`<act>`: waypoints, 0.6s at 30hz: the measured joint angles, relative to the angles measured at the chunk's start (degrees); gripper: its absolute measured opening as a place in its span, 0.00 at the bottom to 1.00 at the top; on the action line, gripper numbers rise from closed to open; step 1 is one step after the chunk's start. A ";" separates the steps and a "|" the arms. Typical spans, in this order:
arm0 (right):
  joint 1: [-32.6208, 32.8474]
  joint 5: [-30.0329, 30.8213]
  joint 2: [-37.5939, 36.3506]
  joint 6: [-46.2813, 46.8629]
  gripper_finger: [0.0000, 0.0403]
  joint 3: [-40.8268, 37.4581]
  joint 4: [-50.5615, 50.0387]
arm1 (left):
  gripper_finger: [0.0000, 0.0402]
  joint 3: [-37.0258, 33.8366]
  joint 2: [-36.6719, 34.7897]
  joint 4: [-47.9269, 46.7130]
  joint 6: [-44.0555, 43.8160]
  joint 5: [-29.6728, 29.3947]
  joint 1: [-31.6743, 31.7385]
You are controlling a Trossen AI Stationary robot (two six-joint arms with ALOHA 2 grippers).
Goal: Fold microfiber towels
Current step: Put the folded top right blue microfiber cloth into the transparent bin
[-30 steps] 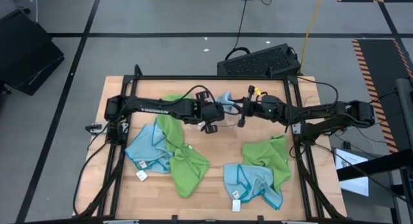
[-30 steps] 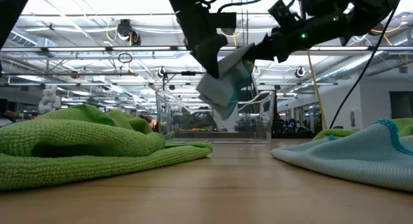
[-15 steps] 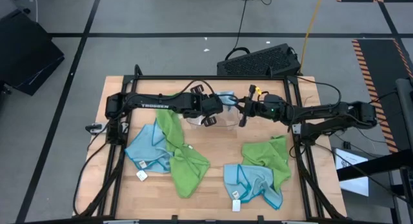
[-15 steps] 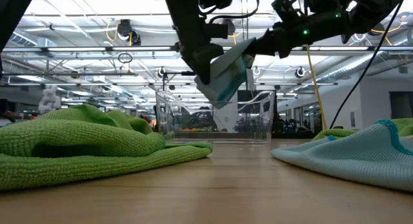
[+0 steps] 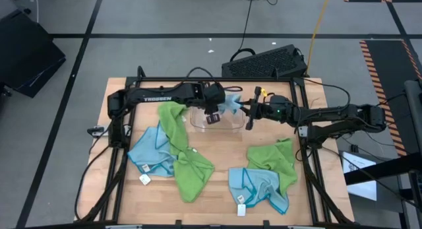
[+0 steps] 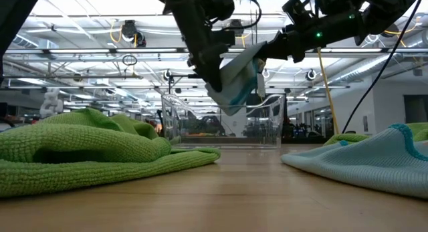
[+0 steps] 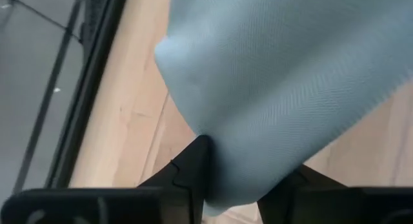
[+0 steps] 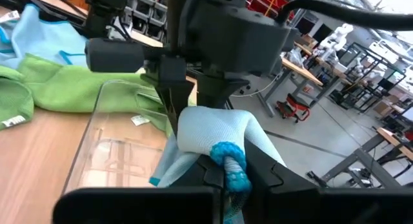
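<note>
The left gripper [image 5: 223,107] has its jaws on either side of a folded light blue towel [image 5: 230,103] held in the air above the far part of the clear plastic tray [image 5: 217,122]; the left wrist view shows the cloth lying between the two dark fingers [image 7: 193,166], but whether they pinch it or stand slightly slack I cannot tell. The right gripper [image 5: 245,110] comes in from the right, its jaws clamped together on the same towel's darker blue edge, as the right wrist view shows. In the low view the towel hangs as a bundle between the two arms, above the tray's rim.

On the tabletop [image 5: 217,183], a lime green towel [image 5: 179,146] runs from near the tray's left end toward the near side, lying over another light blue towel [image 5: 150,152] with a white tag. On the near right lie a second lime green towel [image 5: 277,160] and a third light blue one [image 5: 254,188], overlapping, also tagged. A black box [image 5: 264,63] sits on the floor beyond the table's far edge.
</note>
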 joint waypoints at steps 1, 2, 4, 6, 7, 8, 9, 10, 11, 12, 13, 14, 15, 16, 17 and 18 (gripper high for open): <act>-0.12 -0.07 -0.01 -0.33 0.03 0.00 0.02 | 0.31 -0.01 -0.23 -0.60 0.71 0.69 0.08; -0.16 -0.05 -0.02 -0.80 0.03 0.00 -0.01 | 0.33 -0.02 -0.53 -1.87 1.01 0.89 0.07; -0.18 -0.02 0.00 -1.56 0.03 0.00 -0.08 | 0.37 0.00 -0.96 -4.85 0.98 -0.12 -0.19; -0.18 -0.02 0.00 -2.48 0.03 0.00 -0.04 | 0.41 -0.04 -2.38 -9.32 -0.23 -2.17 -0.40; -0.18 -0.02 0.00 -2.95 0.03 0.00 -0.04 | 0.43 -0.07 -2.99 -11.49 -0.98 -3.32 -0.40; -0.34 0.02 0.00 -3.44 0.03 -0.01 -0.02 | 0.45 -0.07 -3.91 -12.69 -1.67 -4.04 -0.47; -0.53 0.00 0.00 -4.01 0.03 0.00 0.00 | 0.46 -0.07 -5.04 -13.65 -2.23 -4.34 -0.55; -0.70 0.00 0.00 -4.43 0.03 0.00 0.14 | 0.48 -0.07 -6.00 -14.93 -2.85 -4.53 -0.69; -1.03 0.02 0.00 -4.63 0.03 0.00 0.43 | 0.49 -0.07 -6.98 -15.86 -3.30 -4.74 -0.95; -1.45 0.02 0.00 -4.77 0.03 0.00 0.54 | 0.50 -0.06 -7.93 -15.91 -3.69 -4.79 -1.26; -1.72 0.02 0.00 -4.99 0.03 0.00 0.50 | 0.50 -0.01 -8.64 -15.60 -4.06 -5.12 -1.57; -2.01 0.03 0.00 -5.23 0.03 0.00 0.53 | 0.51 0.02 -9.32 -15.43 -4.56 -5.54 -1.89; -2.36 0.04 0.00 -5.50 0.03 0.00 0.66 | 0.51 0.00 -9.85 -15.29 -4.97 -5.73 -2.16; -2.54 0.01 0.00 -5.56 0.03 0.00 0.80 | 0.51 0.00 -10.02 -14.56 -5.46 -5.97 -2.46; -2.73 -0.02 0.00 -5.60 0.03 0.00 1.02 | 0.51 0.01 -10.07 -13.16 -6.02 -6.17 -2.75; -2.87 -0.02 0.00 -5.61 0.03 0.00 1.23 | 0.51 0.02 -9.98 -11.74 -6.78 -6.26 -3.01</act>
